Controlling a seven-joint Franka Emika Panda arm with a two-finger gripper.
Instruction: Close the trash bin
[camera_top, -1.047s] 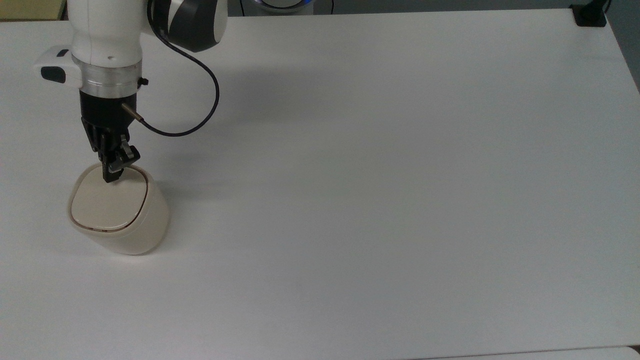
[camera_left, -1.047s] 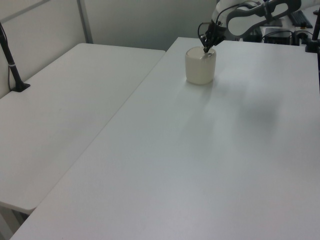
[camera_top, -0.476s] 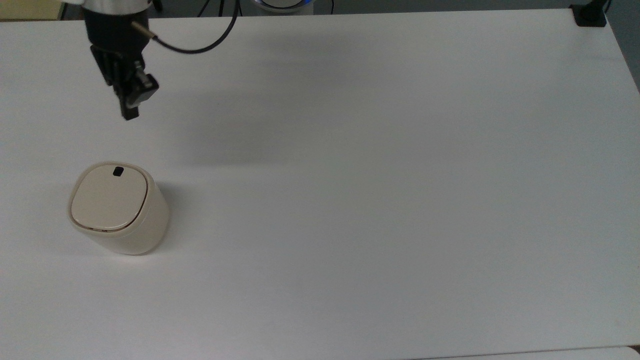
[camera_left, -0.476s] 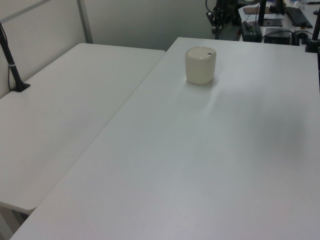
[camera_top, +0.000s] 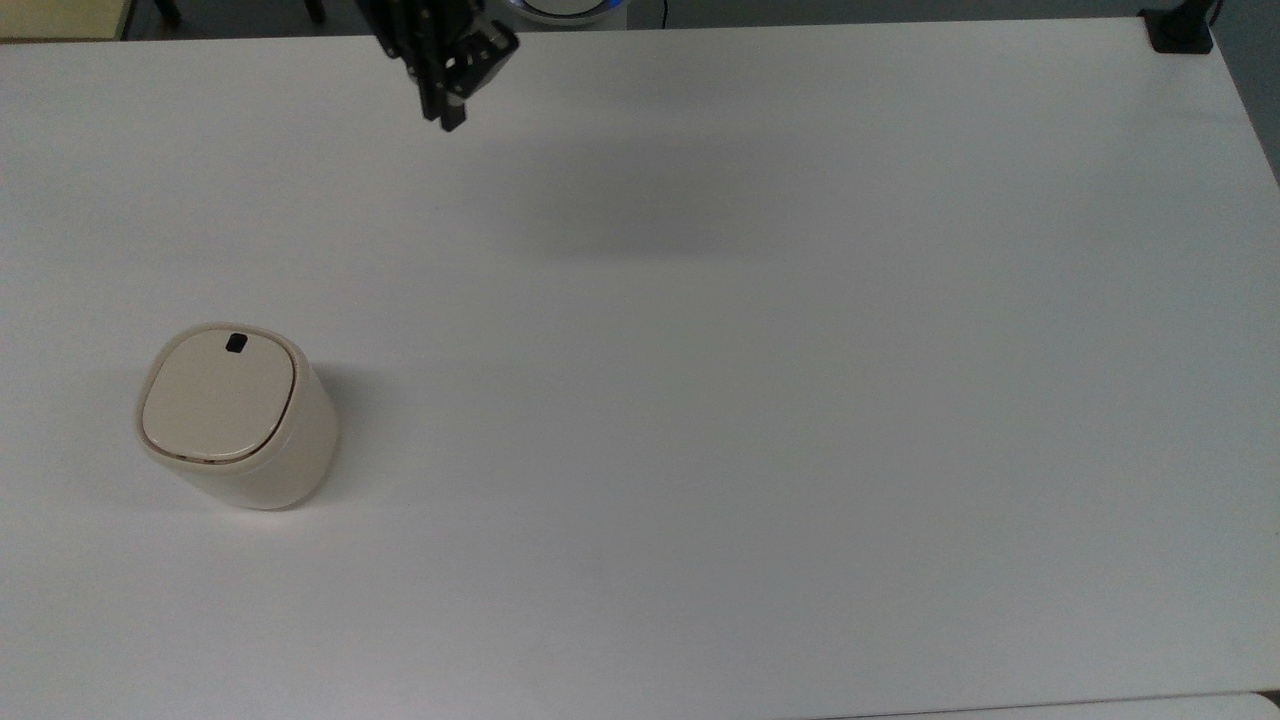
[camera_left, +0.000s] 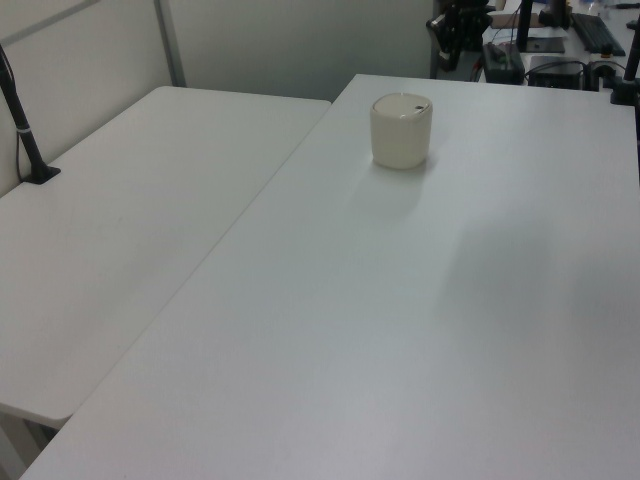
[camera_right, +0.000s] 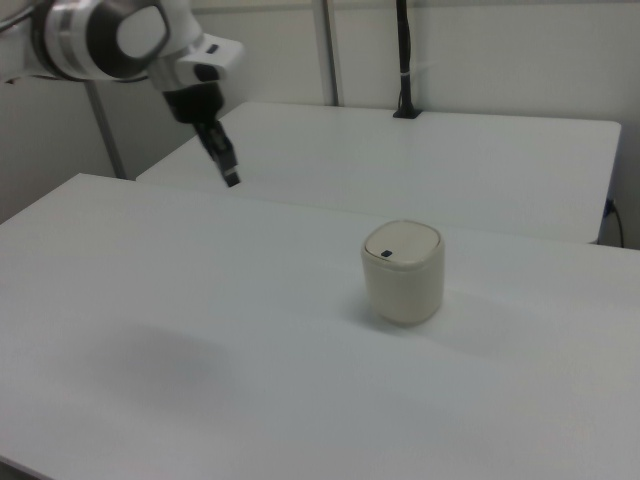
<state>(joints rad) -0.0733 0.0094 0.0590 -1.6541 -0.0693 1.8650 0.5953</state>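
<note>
The small cream plastic trash bin (camera_top: 235, 415) stands upright on the white table (camera_top: 760, 400), flat lid down. The black two-finger gripper (camera_top: 444, 108), fingers slightly parted and empty, hangs well apart from it, nothing between them.

Broad white rectangular table (camera_top: 760, 420) with a matte top, a soft grey shadow near its far edge in the top view. Second white table (camera_left: 130, 230) butted alongside, on the left view's left. Black post (camera_left: 22, 125) clamped at that second table's edge. Dark clamp block (camera_top: 1178, 30) at the top view's upper right corner.
</note>
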